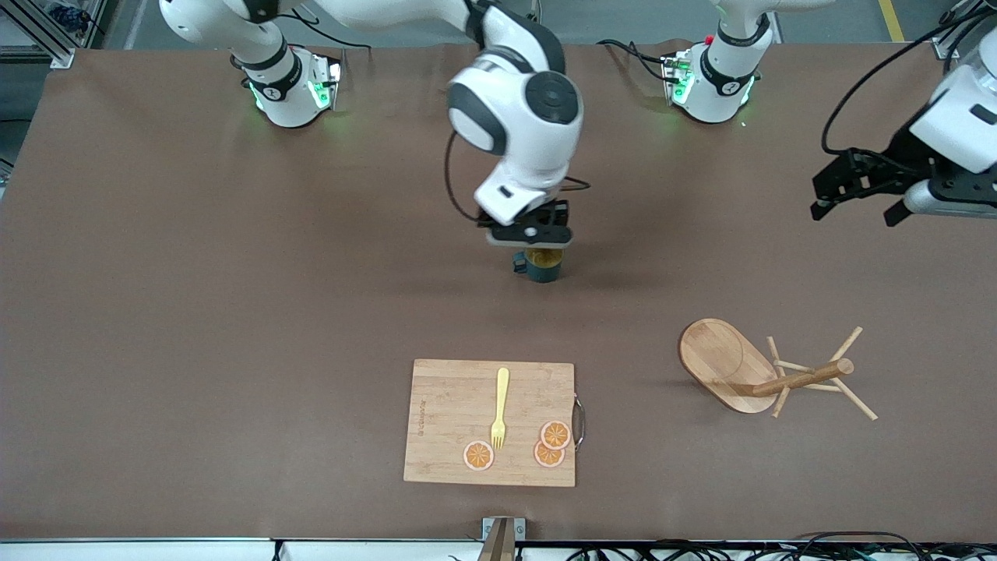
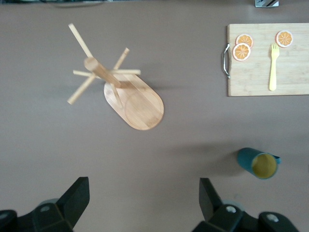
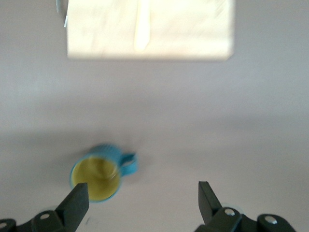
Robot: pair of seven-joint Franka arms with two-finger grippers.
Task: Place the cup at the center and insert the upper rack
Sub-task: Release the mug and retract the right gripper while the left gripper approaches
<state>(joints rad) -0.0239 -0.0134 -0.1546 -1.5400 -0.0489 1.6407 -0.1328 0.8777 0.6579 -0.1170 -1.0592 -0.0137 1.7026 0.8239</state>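
Note:
The cup (image 1: 543, 266), dark teal with a yellow inside, stands upright on the table near its middle, its handle toward the right arm's end. My right gripper (image 1: 537, 248) hangs well above it, open; in the right wrist view the cup (image 3: 99, 176) sits beside one finger (image 3: 77, 203), and nothing is between the fingers of the right gripper (image 3: 140, 203). The upper rack (image 1: 767, 375), a wooden mug tree, stands upright toward the left arm's end, nearer the front camera. My left gripper (image 1: 854, 212) waits open in the air; the left wrist view shows the left gripper (image 2: 144, 203), the rack (image 2: 130, 96) and the cup (image 2: 258, 163).
A bamboo cutting board (image 1: 452, 421) lies nearer the front camera than the cup, carrying a yellow fork (image 1: 499, 405) and three orange slices (image 1: 554, 435). It has a metal handle (image 1: 578, 421) on the side toward the rack. Brown table surface lies between cup and rack.

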